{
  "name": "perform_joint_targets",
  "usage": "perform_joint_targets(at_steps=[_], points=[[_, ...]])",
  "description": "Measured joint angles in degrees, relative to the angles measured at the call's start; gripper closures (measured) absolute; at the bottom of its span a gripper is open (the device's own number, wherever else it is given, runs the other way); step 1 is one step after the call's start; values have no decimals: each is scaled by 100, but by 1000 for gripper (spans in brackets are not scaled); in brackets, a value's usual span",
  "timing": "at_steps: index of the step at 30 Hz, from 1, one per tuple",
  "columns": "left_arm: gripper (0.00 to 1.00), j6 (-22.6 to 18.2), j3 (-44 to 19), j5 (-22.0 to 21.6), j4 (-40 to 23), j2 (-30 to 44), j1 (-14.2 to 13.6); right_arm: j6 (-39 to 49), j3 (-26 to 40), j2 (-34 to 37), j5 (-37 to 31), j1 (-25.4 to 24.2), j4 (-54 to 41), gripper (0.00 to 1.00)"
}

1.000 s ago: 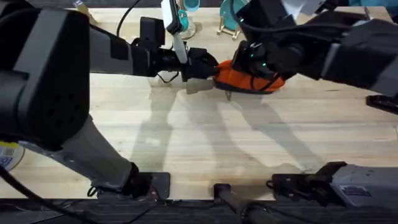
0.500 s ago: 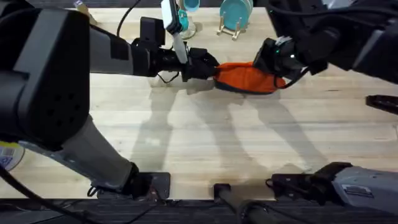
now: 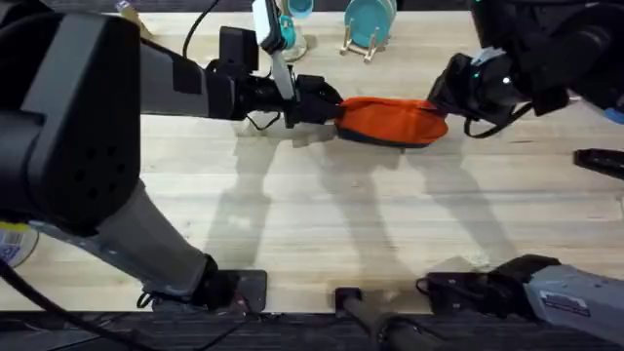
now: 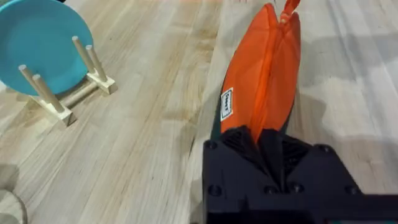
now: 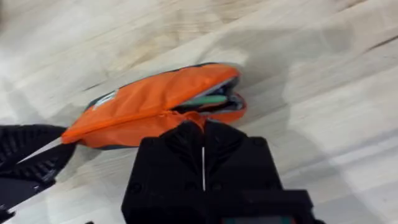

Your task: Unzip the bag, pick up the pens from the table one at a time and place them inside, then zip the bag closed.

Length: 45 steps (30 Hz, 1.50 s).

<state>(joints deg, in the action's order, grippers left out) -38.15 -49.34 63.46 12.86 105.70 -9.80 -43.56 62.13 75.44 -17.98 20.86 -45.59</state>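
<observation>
Your orange pouch [image 3: 392, 121] lies on the wooden table [image 3: 322, 224], just in front of the teal plate [image 3: 370, 18] in its wooden peg rack [image 4: 59, 93]. Left gripper [image 3: 327, 105] is clamped on the pouch's end nearest it; the left wrist view shows fabric pinched between both fingers [image 4: 233, 146]. Right gripper [image 3: 444, 96] sits at the far end, fingers pressed together on an orange zipper tab [image 5: 194, 119]. Overhead, that grip is lost against the dark arm; you only read it from the right wrist. That view also shows the mouth partly gaping at that end, with a green pen [image 5: 205, 99] inside. The rest of the contents are hidden by fabric. A white label [image 4: 227, 104] shows on the pouch's side.
</observation>
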Motion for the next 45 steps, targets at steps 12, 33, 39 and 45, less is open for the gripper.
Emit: perform_joint_targets(at_steps=[12,33,39,45], points=[[959,0,0,-6,0,1,-2,121,0,-6,13,-815,-481,970],[959,0,0,-9,1,0,0,117,-1988,-15,303,-2047,1083,970],[961,0,0,-9,1,1,-1,28,-2505,-120,167,-2127,1508,971],[960,-1,0,-9,0,1,-2,27,-2552,-157,146,-2124,1607,972]])
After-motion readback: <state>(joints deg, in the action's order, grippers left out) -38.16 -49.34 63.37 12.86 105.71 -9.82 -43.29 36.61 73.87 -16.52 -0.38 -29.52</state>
